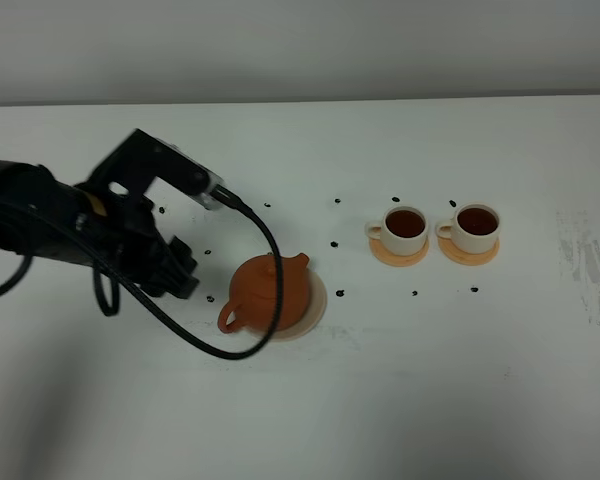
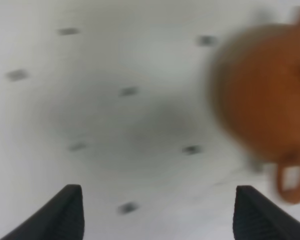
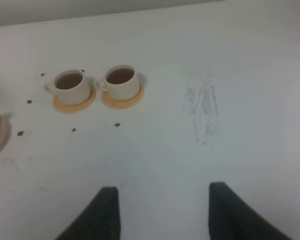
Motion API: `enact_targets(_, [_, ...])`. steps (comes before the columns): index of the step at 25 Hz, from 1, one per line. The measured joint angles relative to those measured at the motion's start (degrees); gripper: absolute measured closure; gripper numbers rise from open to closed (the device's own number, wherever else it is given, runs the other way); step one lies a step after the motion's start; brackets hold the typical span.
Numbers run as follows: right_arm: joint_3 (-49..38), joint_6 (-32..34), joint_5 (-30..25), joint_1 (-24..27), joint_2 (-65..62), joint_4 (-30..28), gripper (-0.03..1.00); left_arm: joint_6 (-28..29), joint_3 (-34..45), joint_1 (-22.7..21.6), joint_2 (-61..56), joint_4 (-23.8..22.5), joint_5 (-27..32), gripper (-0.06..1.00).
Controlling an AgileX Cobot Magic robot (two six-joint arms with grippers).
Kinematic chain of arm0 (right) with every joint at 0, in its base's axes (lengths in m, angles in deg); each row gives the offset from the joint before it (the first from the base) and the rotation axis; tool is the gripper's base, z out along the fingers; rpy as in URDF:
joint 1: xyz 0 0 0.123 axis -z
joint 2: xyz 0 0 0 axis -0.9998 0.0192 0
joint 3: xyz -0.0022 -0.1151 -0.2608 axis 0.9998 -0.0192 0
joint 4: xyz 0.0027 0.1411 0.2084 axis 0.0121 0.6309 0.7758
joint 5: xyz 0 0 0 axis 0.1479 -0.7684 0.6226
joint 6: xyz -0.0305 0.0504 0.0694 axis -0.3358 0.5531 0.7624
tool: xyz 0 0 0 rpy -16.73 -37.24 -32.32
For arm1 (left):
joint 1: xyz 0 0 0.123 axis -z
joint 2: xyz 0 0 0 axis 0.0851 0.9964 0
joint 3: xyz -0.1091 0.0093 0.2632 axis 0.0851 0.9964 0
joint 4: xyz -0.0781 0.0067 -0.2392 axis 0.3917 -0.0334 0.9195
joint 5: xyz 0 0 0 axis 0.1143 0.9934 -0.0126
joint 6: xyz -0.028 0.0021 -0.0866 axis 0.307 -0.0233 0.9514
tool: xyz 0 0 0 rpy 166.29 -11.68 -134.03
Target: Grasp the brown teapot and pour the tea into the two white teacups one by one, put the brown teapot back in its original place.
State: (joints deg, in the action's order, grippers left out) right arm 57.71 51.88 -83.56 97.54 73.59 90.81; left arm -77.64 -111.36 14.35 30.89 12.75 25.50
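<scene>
Sitting upright on pale beige disc coaster (image 1: 315, 310), lid on: brown teapot (image 1: 270, 290), reddish clay, loop handle facing left gripper (image 2: 157, 212). Standing spread wide just beside teapot, gripping nothing, touching nothing. Holding dark tea on orange coasters: two white teacups (image 1: 405, 226) close together on bench (image 1: 430, 400). Hanging spread, empty: right gripper (image 3: 162, 212).

The left arm (image 1: 50, 215), at the left of the overhead frame, was a bulky matte-black assembly of boxy segments with a small orange-yellow patch on its upper side. A boxy black camera housing (image 1: 165, 165) with a pale end face sat on top. A thick black cable (image 1: 195, 340) looped from it. In both wrist views, dark tapered fingertips (image 2: 65, 212) (image 3: 102, 215) appeared, perhaps rubber-coated; blur hid details.
</scene>
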Motion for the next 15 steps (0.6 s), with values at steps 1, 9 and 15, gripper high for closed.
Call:
enact_targets(1, [0.00,0.00,0.00,0.00,0.00,0.00,0.57,0.00,0.00,-2.36,-1.39,-0.40,0.85,0.35])
enact_targets(9, [0.00,0.00,0.00,0.00,0.00,0.00,0.57,0.00,-0.23,-18.96,-13.37,-1.06,2.59,0.35])
enact_targets(15, [0.00,0.00,0.00,0.00,0.00,0.00,0.57,0.00,-0.23,-25.16,-14.28,-1.12,2.99,0.35])
